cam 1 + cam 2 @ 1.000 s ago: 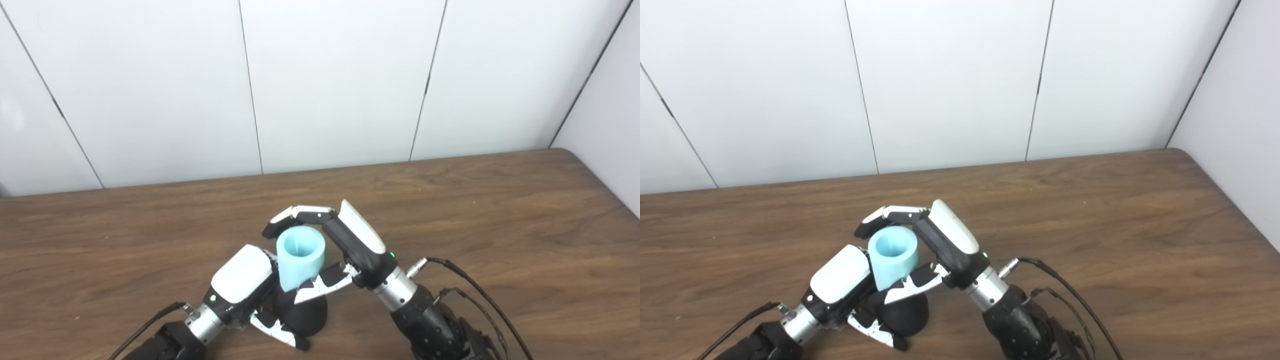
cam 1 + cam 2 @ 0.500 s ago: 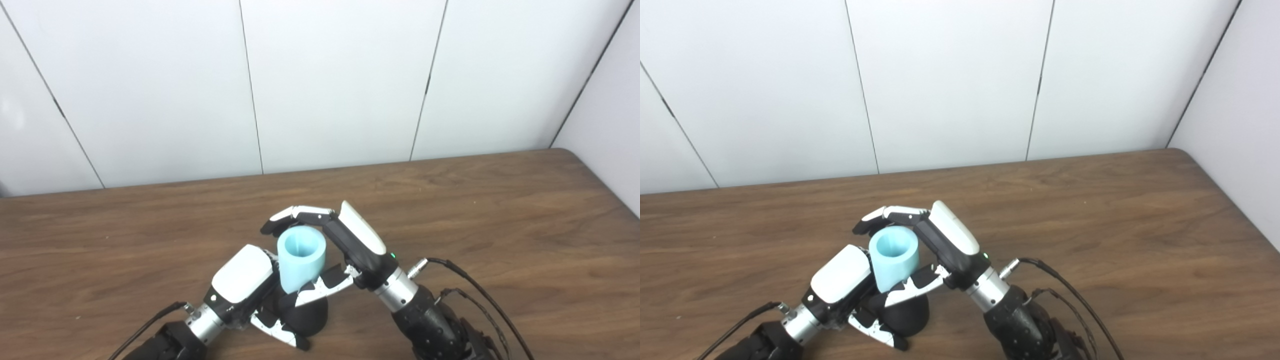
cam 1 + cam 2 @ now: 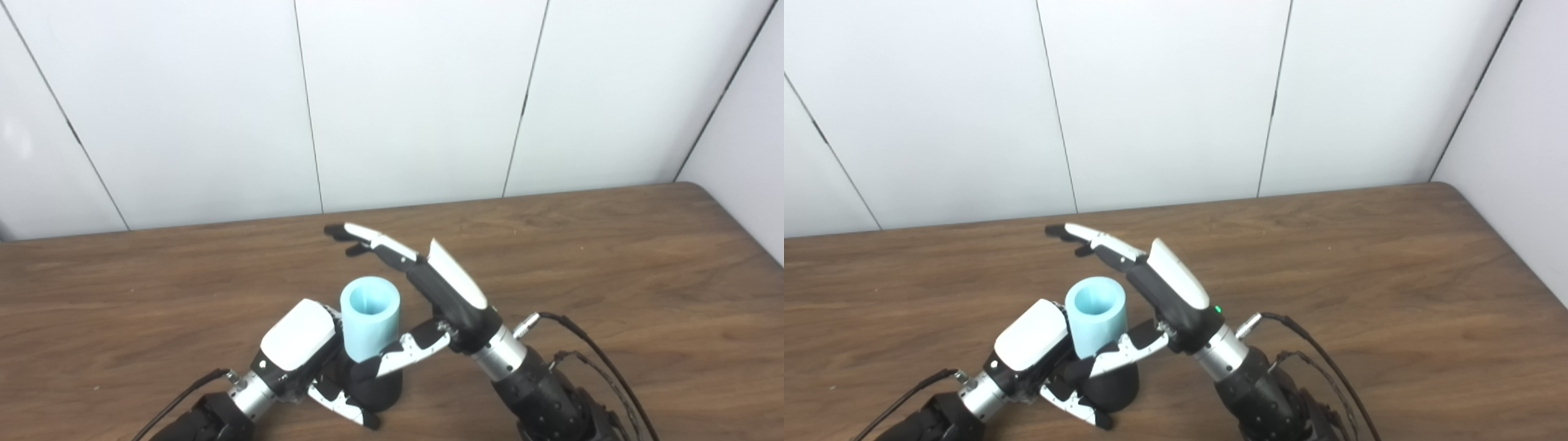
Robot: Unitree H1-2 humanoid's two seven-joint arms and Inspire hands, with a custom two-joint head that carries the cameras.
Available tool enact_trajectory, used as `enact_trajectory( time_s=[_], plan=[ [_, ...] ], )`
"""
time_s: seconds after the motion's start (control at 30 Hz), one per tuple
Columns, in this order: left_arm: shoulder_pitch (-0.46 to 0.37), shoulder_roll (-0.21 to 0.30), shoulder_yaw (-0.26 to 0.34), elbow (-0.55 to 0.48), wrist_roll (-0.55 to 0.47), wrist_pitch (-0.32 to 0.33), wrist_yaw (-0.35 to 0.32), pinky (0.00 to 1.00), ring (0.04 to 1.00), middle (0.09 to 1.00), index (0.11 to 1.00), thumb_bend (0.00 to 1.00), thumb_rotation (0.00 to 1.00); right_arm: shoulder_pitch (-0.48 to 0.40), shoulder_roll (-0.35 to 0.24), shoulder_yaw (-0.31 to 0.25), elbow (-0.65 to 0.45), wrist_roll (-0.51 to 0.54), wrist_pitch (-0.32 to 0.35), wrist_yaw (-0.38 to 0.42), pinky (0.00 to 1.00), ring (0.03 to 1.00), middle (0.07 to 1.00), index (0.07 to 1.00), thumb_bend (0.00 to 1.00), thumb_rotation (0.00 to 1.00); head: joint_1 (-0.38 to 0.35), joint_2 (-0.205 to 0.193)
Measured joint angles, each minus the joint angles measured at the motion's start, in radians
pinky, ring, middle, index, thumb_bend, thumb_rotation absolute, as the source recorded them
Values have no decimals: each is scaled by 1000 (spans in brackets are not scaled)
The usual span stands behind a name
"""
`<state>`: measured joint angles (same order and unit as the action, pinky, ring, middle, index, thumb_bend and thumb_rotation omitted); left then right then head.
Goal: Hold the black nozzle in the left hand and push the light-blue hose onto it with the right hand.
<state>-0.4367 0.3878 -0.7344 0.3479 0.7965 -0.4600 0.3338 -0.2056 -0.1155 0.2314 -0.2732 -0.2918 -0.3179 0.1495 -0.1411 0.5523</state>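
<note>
A short light-blue hose [image 3: 369, 318] stands upright with its open end up, seated on the black nozzle [image 3: 378, 387] near the table's front edge. My left hand [image 3: 298, 345] is shut on the black nozzle from the left, its fingers curled under and around the rounded base. My right hand [image 3: 429, 288] is open just right of the hose, fingers stretched out above and behind the hose's rim, thumb lying low against the nozzle's top. Where hose and nozzle meet is hidden by the thumb.
The brown wooden table [image 3: 612, 263] stretches out on all sides. White wall panels [image 3: 404, 98] rise behind it and at the right. Black cables [image 3: 588, 361] trail from my right wrist.
My right hand has let go of the light-blue hose: its fingers, curled round the rim before, have straightened and lifted away. The hose stays on the nozzle. My left hand has not moved.
</note>
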Motion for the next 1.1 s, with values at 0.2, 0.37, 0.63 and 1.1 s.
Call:
enact_trajectory(
  time_s=[0.2, 0.37, 0.63, 1.1],
  plan=[
    [-6, 1, -10, 4, 2, 0, 10, 115, 173, 471, 482, 524, 0, -19, 0, -34, -36, 8, 42, 3, 862, 931, 941, 951, 1000, 530, 0, 0],
    [-6, 0, -10, 5, 3, 0, 10, 112, 169, 471, 482, 524, 0, -25, -6, -45, -59, 2, 77, 12, 861, 936, 946, 947, 1000, 585, 0, -3],
    [-4, -2, -2, 5, 9, 0, 5, 107, 161, 471, 482, 524, 0, -24, -123, -79, -229, -337, 62, 47, 642, 739, 799, 802, 843, 803, 17, 12],
    [-9, -11, 0, 23, 39, -1, 24, 114, 166, 471, 482, 524, 0, 78, -215, -65, -360, -617, 35, 212, 999, 969, 972, 968, 943, 886, 48, 26]
  ],
)
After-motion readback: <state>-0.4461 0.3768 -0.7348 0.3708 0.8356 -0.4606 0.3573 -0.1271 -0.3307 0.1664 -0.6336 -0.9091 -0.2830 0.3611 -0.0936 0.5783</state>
